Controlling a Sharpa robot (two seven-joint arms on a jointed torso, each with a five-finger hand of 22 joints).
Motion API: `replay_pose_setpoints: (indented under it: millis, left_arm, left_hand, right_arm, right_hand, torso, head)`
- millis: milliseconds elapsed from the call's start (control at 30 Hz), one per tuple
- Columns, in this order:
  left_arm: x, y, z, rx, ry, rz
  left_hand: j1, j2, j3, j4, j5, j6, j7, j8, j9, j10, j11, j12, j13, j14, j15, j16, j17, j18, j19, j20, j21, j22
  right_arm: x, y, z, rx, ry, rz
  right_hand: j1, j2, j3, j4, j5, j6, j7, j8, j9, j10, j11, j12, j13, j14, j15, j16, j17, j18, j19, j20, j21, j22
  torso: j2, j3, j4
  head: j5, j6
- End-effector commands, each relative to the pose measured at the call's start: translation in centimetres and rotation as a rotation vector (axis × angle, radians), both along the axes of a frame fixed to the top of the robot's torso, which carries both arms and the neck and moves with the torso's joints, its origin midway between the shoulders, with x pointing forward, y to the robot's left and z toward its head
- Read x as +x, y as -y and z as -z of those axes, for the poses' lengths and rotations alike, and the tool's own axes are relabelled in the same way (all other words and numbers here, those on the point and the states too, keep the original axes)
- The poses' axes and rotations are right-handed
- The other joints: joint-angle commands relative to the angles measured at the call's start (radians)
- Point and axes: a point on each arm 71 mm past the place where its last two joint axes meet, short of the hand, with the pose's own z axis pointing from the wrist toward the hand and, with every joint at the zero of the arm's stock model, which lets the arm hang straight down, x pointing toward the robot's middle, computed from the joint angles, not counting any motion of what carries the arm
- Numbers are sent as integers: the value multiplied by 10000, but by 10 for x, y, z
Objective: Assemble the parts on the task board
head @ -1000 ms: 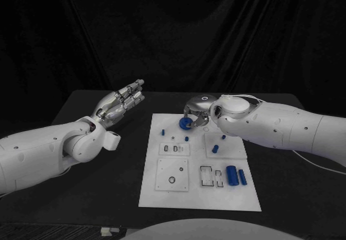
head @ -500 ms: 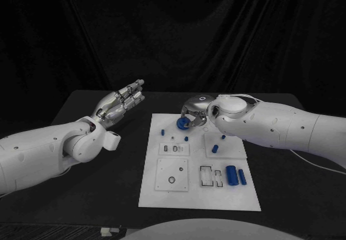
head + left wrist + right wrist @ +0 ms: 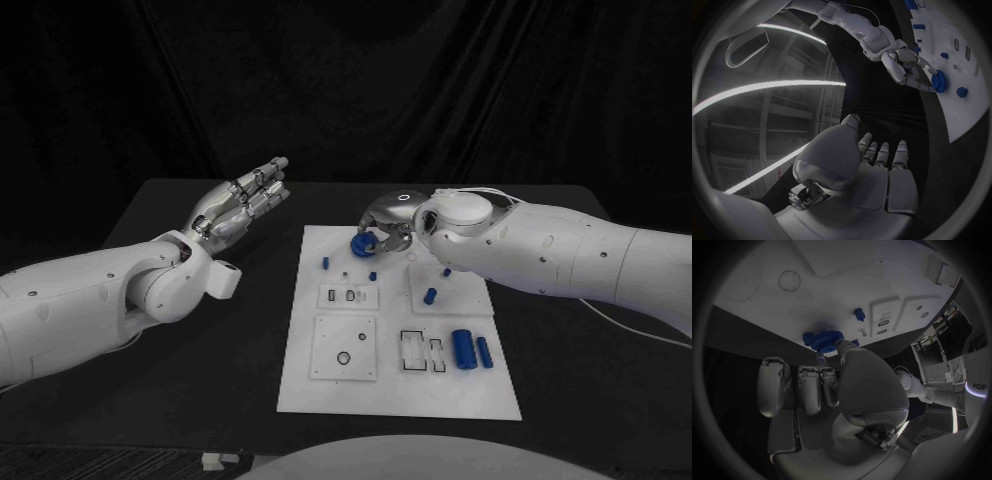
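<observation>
The white task board (image 3: 397,395) lies in the middle of the black table. My right hand (image 3: 389,222) hovers over the board's far edge and pinches a blue gear (image 3: 364,242) between thumb and fingers. The right wrist view shows the gear (image 3: 822,338) at the fingertips, just above the board (image 3: 836,280) and near a small blue peg (image 3: 859,314). My left hand (image 3: 242,205) is raised left of the board, fingers straight and apart, holding nothing. In the left wrist view, the left hand (image 3: 873,165) points toward the right hand (image 3: 907,67) and the gear (image 3: 939,81).
Small blue pegs (image 3: 326,264) (image 3: 372,276) (image 3: 431,296) stand on the board's far half. Two blue cylinders (image 3: 464,350) (image 3: 485,354) lie near its right edge, beside rectangular slots (image 3: 423,355). A square plate with a round hole (image 3: 345,359) sits near left. Bare table surrounds the board.
My right hand has drifted slightly left with the blue gear still pinched. The left hand has stayed still.
</observation>
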Motion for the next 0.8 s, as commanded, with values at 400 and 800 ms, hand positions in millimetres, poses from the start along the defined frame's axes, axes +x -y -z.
replay_pose_setpoints:
  millis: [400,800]
  left_arm:
    - [0,1,-1,-118,82,68]
    - [1,0,0,-110,70,68]
  left_hand:
    - [85,6,-24,-58,31,-32,29,39,11,28,72,-27,-15,-3,100,-36,-8,179,-27,61,43,14]
    - [85,6,-24,-58,31,-32,29,39,11,28,72,-27,-15,-3,100,-36,-8,179,-27,61,43,14]
  right_arm:
    - [-4,6,7,-229,-266,-52]
    - [-8,11,6,-92,-206,-83]
  right_hand:
    - [-167,14,-180,38,-705,-8,-34,74,-185,1059,-49,36,2634,1047,22,30,2633,166,-130,-9,-160,1995]
    - [-170,28,-186,46,-733,74,-41,112,-188,1059,-53,36,2634,1047,18,30,2633,175,-151,-10,-198,1984]
  torso:
    - [-1,-1,1]
    - [-3,-2,-1]
  head:
    - [2,-17]
    - [9,-21]
